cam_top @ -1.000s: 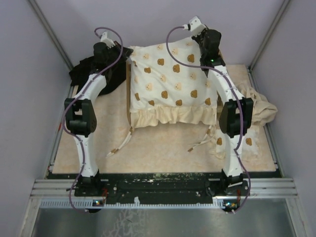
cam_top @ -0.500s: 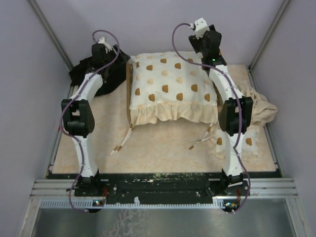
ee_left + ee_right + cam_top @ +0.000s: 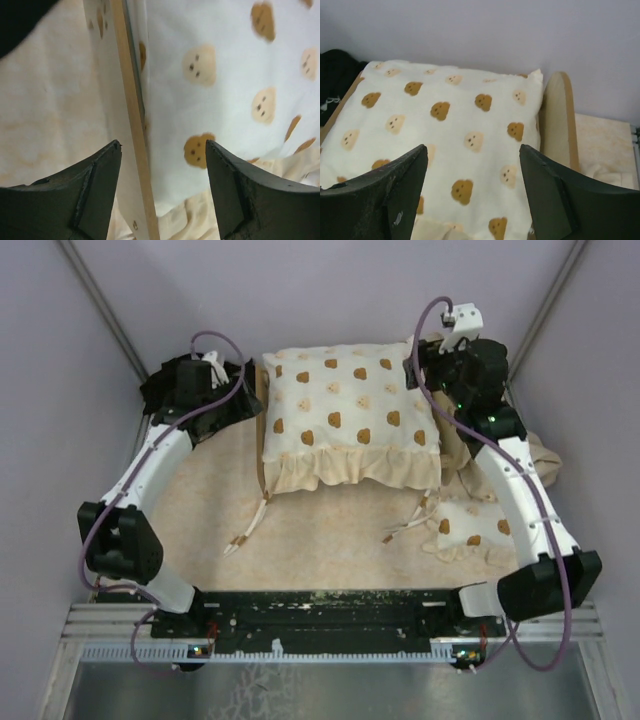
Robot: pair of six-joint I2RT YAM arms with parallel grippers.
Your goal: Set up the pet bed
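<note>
The pet bed (image 3: 261,430) stands at the back middle, mostly covered by a cream frilled cushion (image 3: 345,415) with brown prints lying flat on it. Its wooden side rail (image 3: 131,125) shows in the left wrist view and its rounded headboard (image 3: 558,120) in the right wrist view. My left gripper (image 3: 243,405) (image 3: 162,145) hovers open above the bed's left rail and the cushion's edge, holding nothing. By the bed's back right corner, my right gripper (image 3: 422,365) (image 3: 472,147) is open too, above the cushion (image 3: 450,135), empty.
A black cloth (image 3: 165,385) lies at the back left, under the left wrist. A beige cloth (image 3: 540,455) is bunched at the right, with a small printed cushion (image 3: 470,530) in front of it. Tie straps (image 3: 248,528) trail from the frill onto the mat. Walls close in on both sides.
Both grippers went from shut to open and let go of the cushion, which dropped flat onto the bed. Both elbows have swung outward.
</note>
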